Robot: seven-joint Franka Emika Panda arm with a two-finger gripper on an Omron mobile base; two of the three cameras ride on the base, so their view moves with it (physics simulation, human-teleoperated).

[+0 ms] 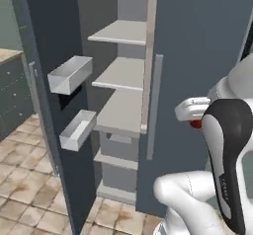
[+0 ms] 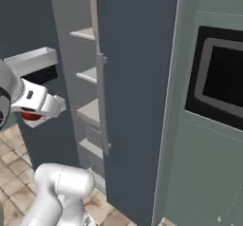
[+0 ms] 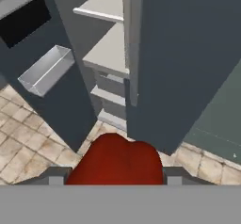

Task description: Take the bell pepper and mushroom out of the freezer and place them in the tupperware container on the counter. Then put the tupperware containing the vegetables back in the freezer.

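Fingers [image 3: 113,180] clamped either side of the red bell pepper [image 3: 115,164], held out in front of the open freezer [image 1: 121,73] — keep that squeeze steady and swing gently toward the surface

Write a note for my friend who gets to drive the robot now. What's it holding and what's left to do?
Gripper: jaws shut on the bell pepper, held in front of the open freezer, outside it.
Mushroom, tupperware container: can't say where they are from these views. A corner of the counter shows at far left in the left base view.
Done: pepper is out of the freezer.
Left: put the pepper in the tupperware, fetch the mushroom, add it too, then put the tupperware in the freezer.
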